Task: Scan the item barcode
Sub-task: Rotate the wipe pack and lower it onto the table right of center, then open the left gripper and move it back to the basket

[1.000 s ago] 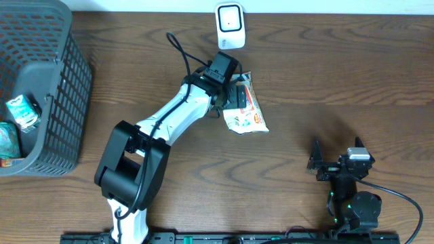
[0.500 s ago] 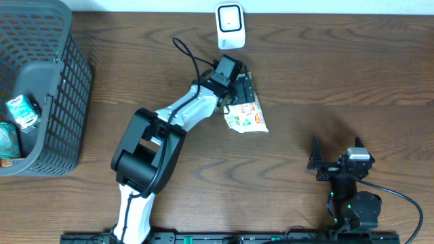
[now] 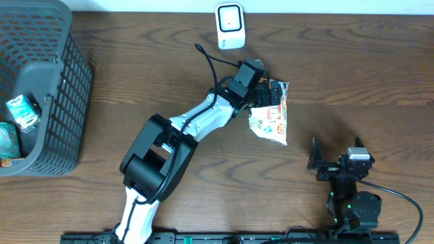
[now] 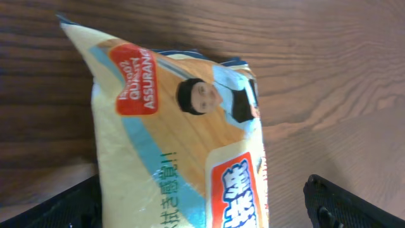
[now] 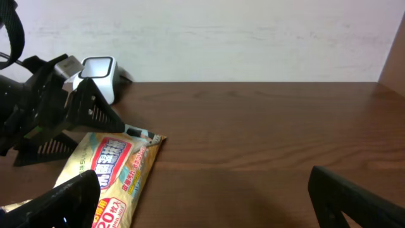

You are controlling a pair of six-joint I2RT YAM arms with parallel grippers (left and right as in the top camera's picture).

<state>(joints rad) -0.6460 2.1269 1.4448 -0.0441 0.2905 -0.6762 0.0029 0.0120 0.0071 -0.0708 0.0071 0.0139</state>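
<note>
Task stage: early, by judgement. The item is out on the table [image 3: 380,68] but has not been presented to the reader.
Item: a snack packet [image 3: 270,116], lying flat with its printed front face up. It is to the front right of the scanner [image 3: 230,26], near it but not touching.
Scanner: stands upright at the far edge of the table. Nothing is in front of its window.
Barcode: not visible in any view. It is probably on the underside or back of the packet, but this cannot be confirmed.
Left gripper [image 3: 264,95]: released, with the jaws spread wide and straddling the top end of the packet. The wrist view shows bare wood between the packet's edge and one finger, so there is no clamp. The other finger sits close against the opposite edge, and the view is too tight to tell whether it makes contact.
Right gripper [image 3: 337,150]: released and empty, jaws wide. It is parked at the near edge of the table, well apart from the packet.
Basket [image 3: 68,102]: at the left end of the table, with other packaged goods inside. It is well apart from the work area.
Done: the item is separated from the basket and lies near the scanner.
Remaining: close on the packet, lift it, turn the coded side toward the scanner window and hold it there for a read.
Caution: the packet is soft and flat on the wood, so a wide straddle may slide it rather than pick it up.
</note>
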